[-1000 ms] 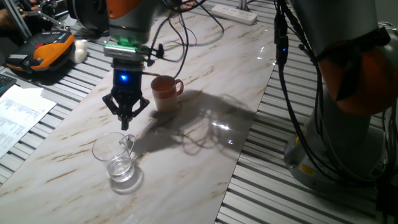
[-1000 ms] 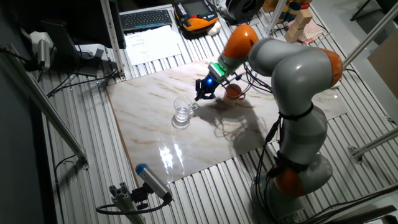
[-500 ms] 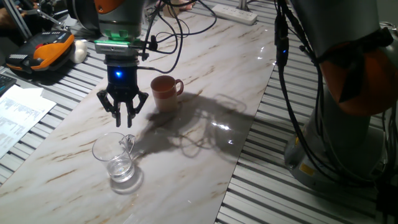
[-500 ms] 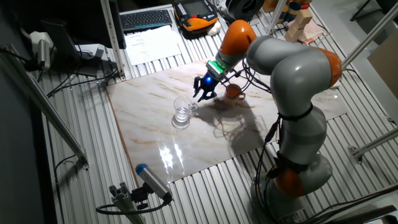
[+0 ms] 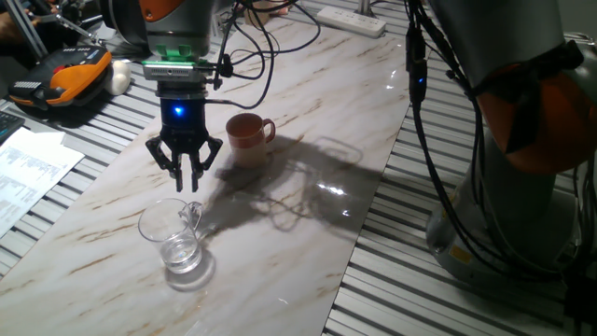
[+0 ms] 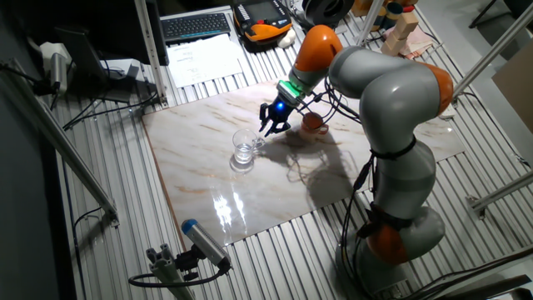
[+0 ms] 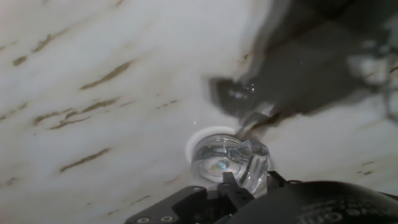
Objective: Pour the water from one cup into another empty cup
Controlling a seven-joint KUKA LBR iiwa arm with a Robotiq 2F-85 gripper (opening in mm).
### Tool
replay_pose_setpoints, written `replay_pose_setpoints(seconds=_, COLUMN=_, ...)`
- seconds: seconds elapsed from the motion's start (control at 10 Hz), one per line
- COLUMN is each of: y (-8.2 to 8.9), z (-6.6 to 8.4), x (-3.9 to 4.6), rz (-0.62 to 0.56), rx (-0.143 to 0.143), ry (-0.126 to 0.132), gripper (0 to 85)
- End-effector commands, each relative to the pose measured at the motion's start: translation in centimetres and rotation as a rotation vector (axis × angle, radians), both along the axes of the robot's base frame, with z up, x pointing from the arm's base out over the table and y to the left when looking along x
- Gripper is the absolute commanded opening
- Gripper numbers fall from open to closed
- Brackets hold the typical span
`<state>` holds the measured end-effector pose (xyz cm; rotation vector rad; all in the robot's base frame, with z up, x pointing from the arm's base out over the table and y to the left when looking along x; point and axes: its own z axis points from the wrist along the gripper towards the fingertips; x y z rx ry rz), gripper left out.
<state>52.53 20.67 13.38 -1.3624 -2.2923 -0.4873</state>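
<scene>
The glass mug stands upright on the marble board, handle towards the gripper, with a little clear water at its bottom. It also shows in the other fixed view and from above in the hand view. My gripper hangs just above and behind the mug's handle, fingers apart, holding nothing; it also shows in the other fixed view. The terracotta-brown mug stands upright a short way behind and right of the gripper, also seen in the other fixed view.
The marble board lies on a slatted metal table. An orange and black device and papers lie at the left. A power strip lies at the back. The arm's base and cables fill the right.
The gripper's fingers went from shut to apart and the hand rose slightly. Both mugs stayed in place.
</scene>
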Motion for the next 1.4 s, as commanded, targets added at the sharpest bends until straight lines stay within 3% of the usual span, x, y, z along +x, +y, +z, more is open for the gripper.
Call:
replay_pose_setpoints(seconds=0.0, y=0.01, z=-0.01, x=0.03, rz=-0.007, rx=0.001, ry=-0.004, gripper=17.0)
replay_pose_setpoints(seconds=0.2, y=0.01, z=0.04, x=0.07, rz=-0.019, rx=0.006, ry=-0.011, gripper=17.0)
replay_pose_setpoints(seconds=0.4, y=0.08, z=0.20, x=0.01, rz=-0.081, rx=-0.031, ry=-0.029, gripper=17.0)
replay_pose_setpoints(seconds=0.7, y=0.04, z=0.49, x=0.09, rz=0.049, rx=0.027, ry=0.009, gripper=17.0)
replay_pose_setpoints(seconds=0.8, y=0.06, z=0.40, x=0.06, rz=-0.016, rx=0.002, ry=-0.010, gripper=17.0)
replay_pose_setpoints(seconds=0.9, y=0.04, z=0.49, x=0.03, rz=-0.010, rx=0.006, ry=-0.011, gripper=0.0)
replay_pose_setpoints(seconds=1.3, y=-0.06, z=0.49, x=0.08, rz=-0.036, rx=-0.023, ry=-0.031, gripper=0.0)
